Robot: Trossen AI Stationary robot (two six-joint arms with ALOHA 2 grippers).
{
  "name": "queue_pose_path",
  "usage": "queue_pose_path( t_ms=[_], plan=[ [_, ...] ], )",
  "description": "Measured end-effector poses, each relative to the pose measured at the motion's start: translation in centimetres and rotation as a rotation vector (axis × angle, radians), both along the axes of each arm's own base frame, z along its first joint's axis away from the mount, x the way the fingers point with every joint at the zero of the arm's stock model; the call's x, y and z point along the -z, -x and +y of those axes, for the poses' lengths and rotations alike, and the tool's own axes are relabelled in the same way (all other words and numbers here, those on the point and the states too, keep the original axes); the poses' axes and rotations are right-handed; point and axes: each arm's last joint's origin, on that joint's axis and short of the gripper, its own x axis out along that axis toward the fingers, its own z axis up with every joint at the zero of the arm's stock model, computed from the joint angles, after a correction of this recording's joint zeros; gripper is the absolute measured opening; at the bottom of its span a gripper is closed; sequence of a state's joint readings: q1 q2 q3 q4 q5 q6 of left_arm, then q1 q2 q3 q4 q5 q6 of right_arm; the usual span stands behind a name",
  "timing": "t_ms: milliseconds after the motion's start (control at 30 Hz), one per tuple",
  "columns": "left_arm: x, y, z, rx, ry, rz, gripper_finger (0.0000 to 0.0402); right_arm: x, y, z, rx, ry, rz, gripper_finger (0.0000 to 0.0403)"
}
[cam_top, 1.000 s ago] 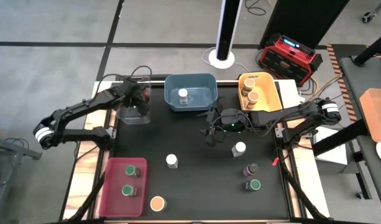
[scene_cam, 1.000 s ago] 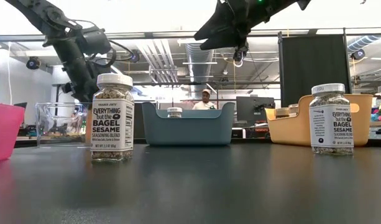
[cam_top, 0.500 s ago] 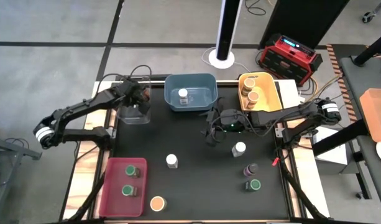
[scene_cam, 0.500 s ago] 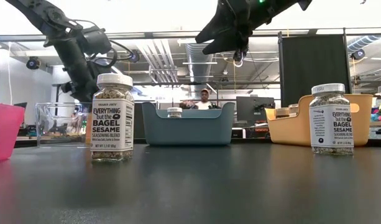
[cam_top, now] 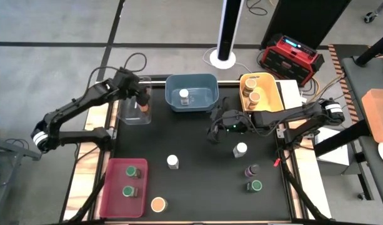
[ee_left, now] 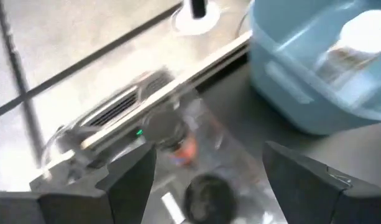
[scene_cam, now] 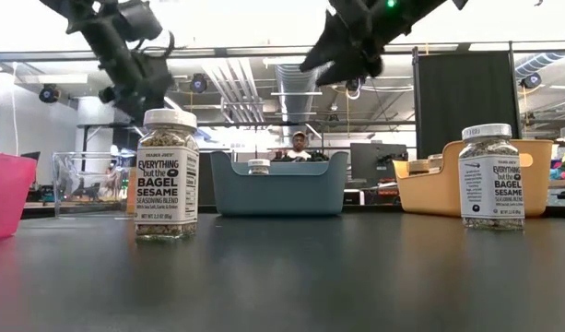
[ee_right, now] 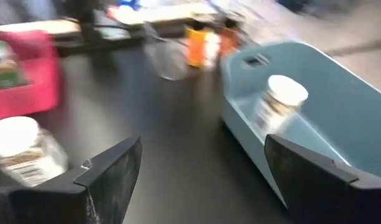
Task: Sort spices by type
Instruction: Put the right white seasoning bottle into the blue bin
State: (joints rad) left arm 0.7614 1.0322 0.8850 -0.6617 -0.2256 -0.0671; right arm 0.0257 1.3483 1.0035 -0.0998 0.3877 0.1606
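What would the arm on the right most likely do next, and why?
Probably drop toward the white-lidded jar just below it. The right gripper hangs open and empty, that jar stands loose on the table, and another white-lidded one already sits in the blue bin.

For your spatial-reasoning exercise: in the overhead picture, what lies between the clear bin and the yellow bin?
In the high view, the blue bin lies between the clear bin and the yellow bin, holding one white-lidded jar.

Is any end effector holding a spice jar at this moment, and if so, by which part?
Nothing is held. The left end effector is open above the clear bin, and the right end effector is open over bare table near the blue bin.
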Motion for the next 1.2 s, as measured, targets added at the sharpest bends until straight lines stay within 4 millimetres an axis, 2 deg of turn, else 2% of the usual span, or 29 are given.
queue_pose_path(
  t_ms=[167,333,467,600,800,1000,1200],
  plan=[
    [-0.7,-0.6,-2.3,0.120,-0.021,-0.121,0.0277,0.2,1.5,-0.3,0.147,-0.068,0.068,0.0317],
    [-1.2,-1.5,-5.6,0.265,-0.070,-0.253,0.0277,-0.4,2.9,-0.1,0.204,-0.140,0.143,0.0306],
    [-1.7,-2.1,-8.0,0.398,-0.101,-0.364,0.0276,-1.5,3.2,1.0,0.196,-0.151,0.255,0.0296],
    [-2.0,-2.4,-9.9,0.452,-0.125,-0.390,0.0275,-2.3,3.2,2.6,0.130,-0.156,0.386,0.0290],
    [-1.7,-3.0,-11.7,0.436,-0.177,-0.351,0.0275,-3.3,4.4,4.9,0.032,-0.274,0.577,0.0305],
    [-1.4,-3.6,-13.0,0.477,-0.181,-0.336,0.0275,-4.3,7.0,4.9,0.249,-0.474,0.761,0.0336],
    [-1.3,-3.9,-13.2,0.472,-0.202,-0.322,0.0274,-4.0,7.4,4.9,0.336,-0.542,0.800,0.0359]
  ],
)
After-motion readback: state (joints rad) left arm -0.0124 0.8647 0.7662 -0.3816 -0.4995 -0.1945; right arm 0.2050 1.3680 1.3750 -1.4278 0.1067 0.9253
